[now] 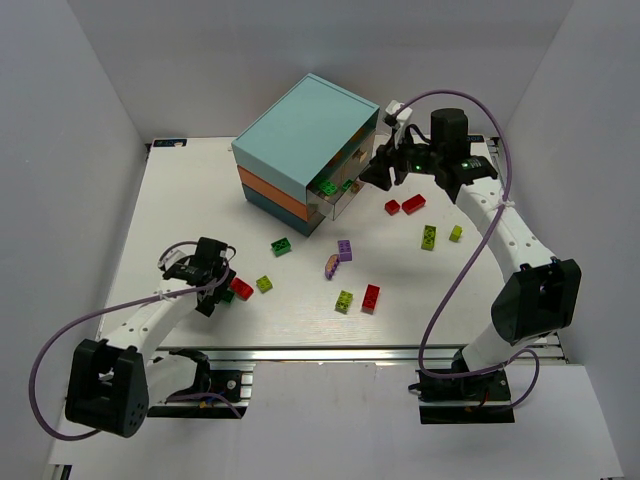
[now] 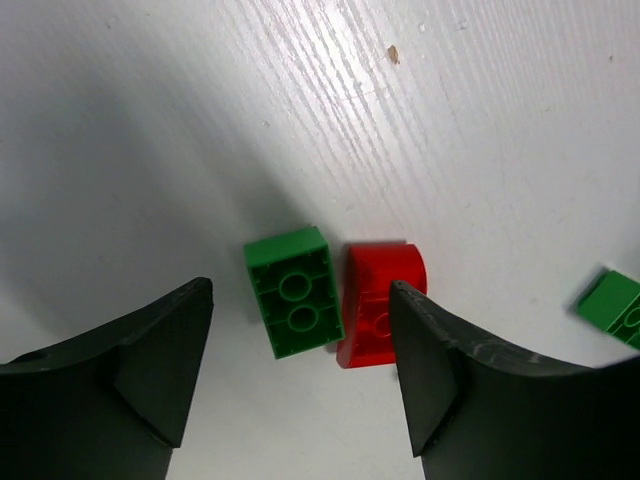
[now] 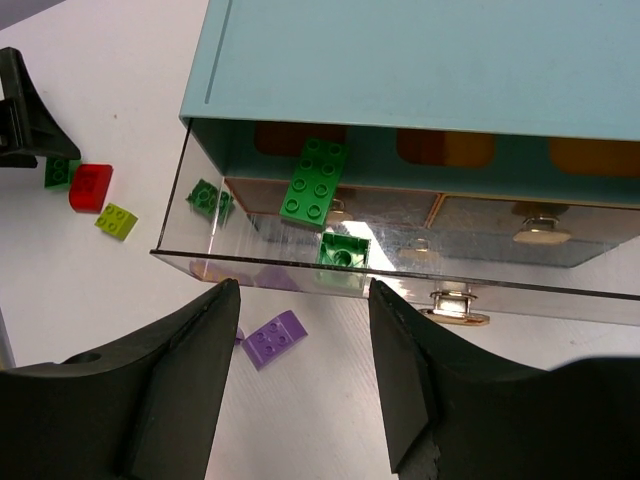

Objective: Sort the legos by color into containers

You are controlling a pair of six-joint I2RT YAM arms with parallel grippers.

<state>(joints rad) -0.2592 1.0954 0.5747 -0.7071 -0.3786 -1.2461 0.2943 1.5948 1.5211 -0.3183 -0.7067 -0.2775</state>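
My left gripper [image 1: 222, 284] [image 2: 300, 335] is open low over the table. An upside-down green lego [image 2: 295, 292] lies between its fingers, untouched. A red lego [image 2: 380, 305] [image 1: 241, 289] lies beside the green one, partly behind the right finger [image 2: 440, 380]. My right gripper [image 1: 385, 166] [image 3: 303, 300] is open and holds nothing, just in front of the clear drawer [image 3: 400, 285] pulled out of the containers' chest [image 1: 300, 140]. Two green legos [image 3: 317, 180] [image 3: 343, 248] [image 3: 208, 197] lie in that drawer. A purple lego [image 3: 272, 338] lies on the table under the right gripper.
Loose legos are spread over the table: green [image 1: 281, 246], yellow-green [image 1: 264, 284] [image 1: 344, 300] [image 1: 429, 238], purple [image 1: 344, 250], red [image 1: 371, 298] [image 1: 392, 208] [image 1: 413, 204]. White walls enclose the left, back and right sides.
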